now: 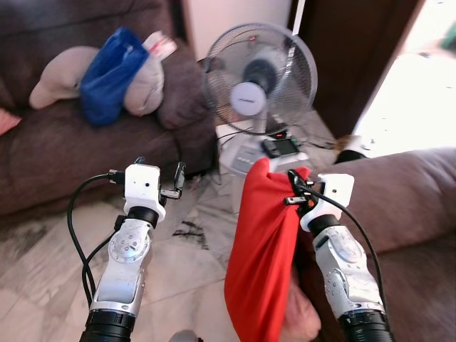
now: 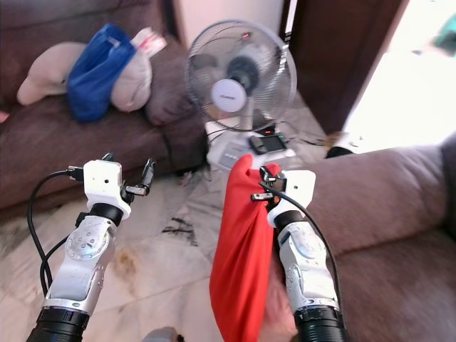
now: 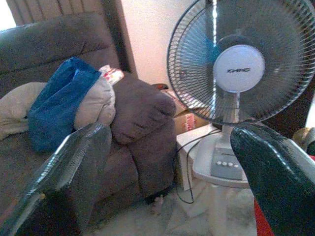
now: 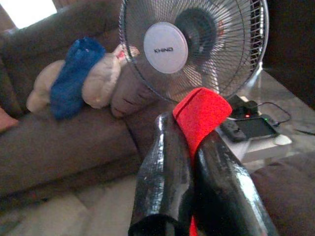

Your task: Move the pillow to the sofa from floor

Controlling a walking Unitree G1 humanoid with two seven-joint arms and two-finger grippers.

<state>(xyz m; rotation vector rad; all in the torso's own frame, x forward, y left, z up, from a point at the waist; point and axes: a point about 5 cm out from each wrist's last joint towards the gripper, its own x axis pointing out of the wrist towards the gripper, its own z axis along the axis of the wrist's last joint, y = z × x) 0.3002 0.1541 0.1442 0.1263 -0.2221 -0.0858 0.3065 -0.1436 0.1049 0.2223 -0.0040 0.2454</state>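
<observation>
Right wrist view shows the right gripper (image 4: 192, 147) pinched tight on a corner of the red pillow (image 1: 260, 256), which hangs off the floor beside the near sofa (image 1: 399, 192), probably for carrying. The left gripper (image 1: 158, 171) hovers open and empty, farther left.

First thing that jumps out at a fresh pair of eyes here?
The red pillow, hanging in the air by one corner pinched in the right gripper, beside the near brown sofa. Straight ahead a grey table fan stands on a low white stand on the floor. The left gripper is raised, open and empty, facing the far sofa with its blue bag.
</observation>
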